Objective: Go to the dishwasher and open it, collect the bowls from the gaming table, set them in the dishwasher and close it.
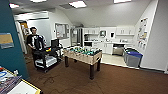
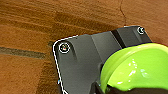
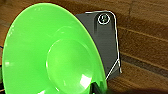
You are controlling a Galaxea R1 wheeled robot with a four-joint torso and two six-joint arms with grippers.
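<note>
In the middle of the head view, the gaming table [image 1: 83,56] is seen on brown carpet [image 1: 100,80]. No writing can be read. A green bowl [image 2: 136,68] is seen at the left wrist and another bowl [image 3: 50,50] at the right; the state of the fingers cannot be told.

head camera high, facing a distant white kitchenette [image 1: 107,40], both wrist cameras close above brown carpet [image 2: 27,37], each beside a glossy green bowl [image 3: 50,55]

No text, label or number can be read on anything here.
</note>
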